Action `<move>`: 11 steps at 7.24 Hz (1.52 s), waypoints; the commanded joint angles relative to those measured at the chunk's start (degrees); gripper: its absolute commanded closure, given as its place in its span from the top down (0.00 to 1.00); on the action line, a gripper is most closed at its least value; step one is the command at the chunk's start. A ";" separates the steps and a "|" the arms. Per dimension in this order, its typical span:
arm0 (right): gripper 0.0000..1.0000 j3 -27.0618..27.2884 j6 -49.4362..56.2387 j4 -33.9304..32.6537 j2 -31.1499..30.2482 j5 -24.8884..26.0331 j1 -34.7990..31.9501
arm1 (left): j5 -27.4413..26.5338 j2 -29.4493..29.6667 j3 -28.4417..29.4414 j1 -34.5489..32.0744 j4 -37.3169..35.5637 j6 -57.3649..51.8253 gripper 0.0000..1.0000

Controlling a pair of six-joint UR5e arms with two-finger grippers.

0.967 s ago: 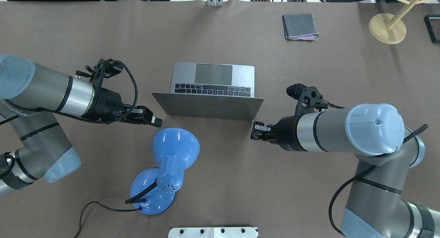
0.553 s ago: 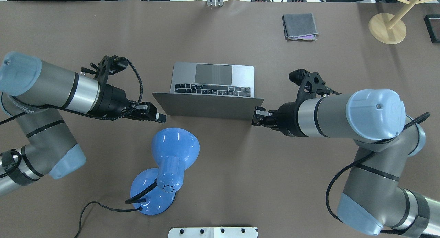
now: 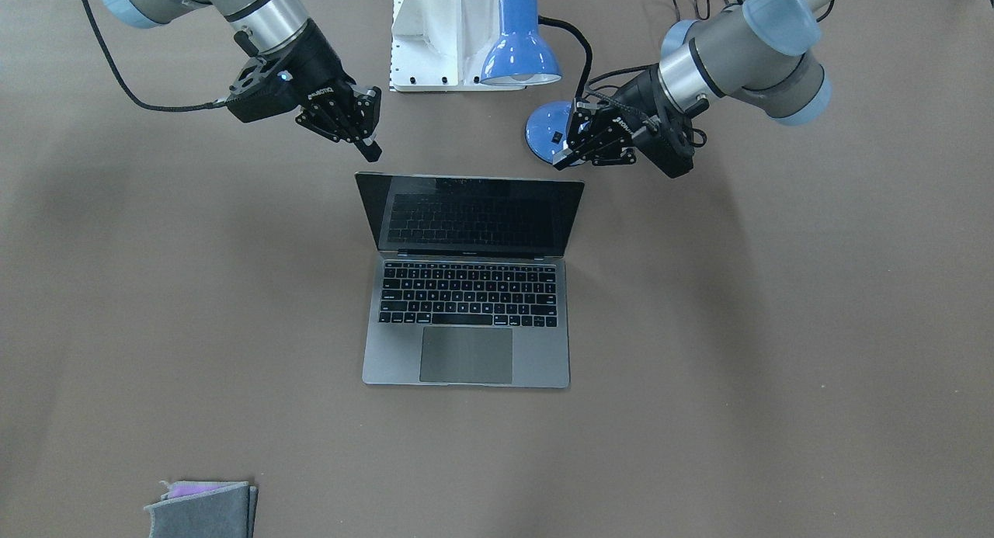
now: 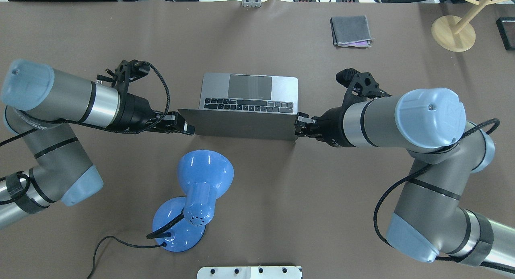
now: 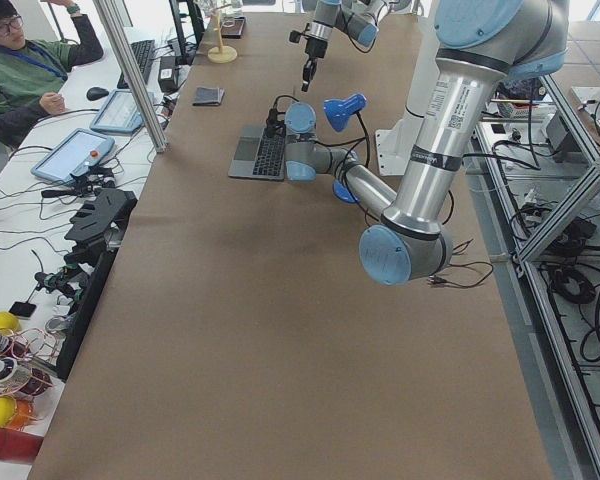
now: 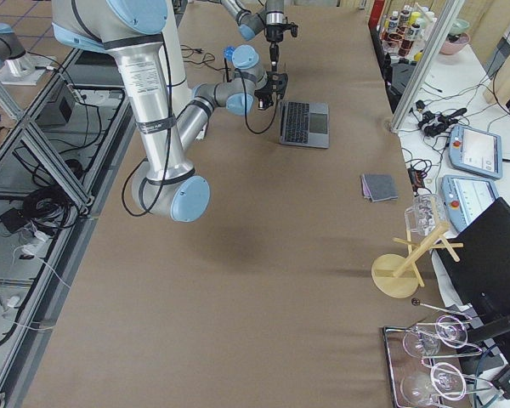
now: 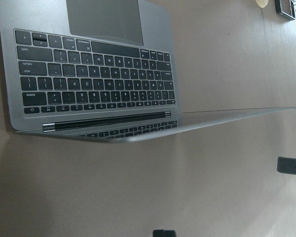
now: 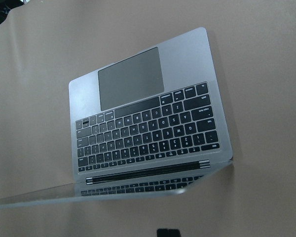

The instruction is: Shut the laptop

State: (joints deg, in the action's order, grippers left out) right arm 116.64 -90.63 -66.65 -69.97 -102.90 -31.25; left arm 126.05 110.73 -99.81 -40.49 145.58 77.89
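The slim space-grey metal laptop w/ black keys [image 4: 249, 89] sat open near the middle of the brown-covered bench [image 4: 120, 37]. Its base was flat, trackpad on the far side from the robot, hinge on the robot's side. The lid leaned back toward the robot, past upright, and the screen was dark in the front-facing view.

The left pincer [image 4: 187, 128] was at the lid's left edge, close to the top corner, on the lid's back side. Its fingers were pressed together w/ nothing between them. The right pincer [image 4: 298, 128] mirrored it at the lid's right edge, also closed up and empty. So the lid lay btw the two pincers, one at each upper corner. Whether either tip actually touched the metal couldn't be told. From the front-facing cam both tips sat just behind the lid's top corners.

The glossy blue desk lamp [image 4: 205, 170] stood on the robot's side of the laptop, near the left pincer. A folded grey cloth [image 4: 351, 30] lay well apart, at the bench's far edge.
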 commanded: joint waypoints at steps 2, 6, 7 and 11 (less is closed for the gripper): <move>0.00 -1.06 0.02 -0.15 0.35 0.25 -0.56 | -0.55 2.47 0.31 -1.52 -4.33 -0.28 0.00; 0.00 -4.31 0.10 0.02 2.73 -0.02 -3.11 | -0.90 5.98 4.60 -4.24 -4.60 -0.55 0.00; 0.00 -5.36 1.15 0.03 3.42 -0.02 -3.64 | -0.98 6.68 5.84 -4.77 -4.60 -0.55 0.00; 0.00 -16.15 1.51 0.29 10.35 -0.11 -7.41 | -4.12 8.97 11.20 -6.09 -4.69 -3.35 0.00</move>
State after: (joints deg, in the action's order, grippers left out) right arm 104.27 -89.16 -66.53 -61.97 -102.98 -37.51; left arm 123.93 119.10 -90.12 -46.39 140.95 75.61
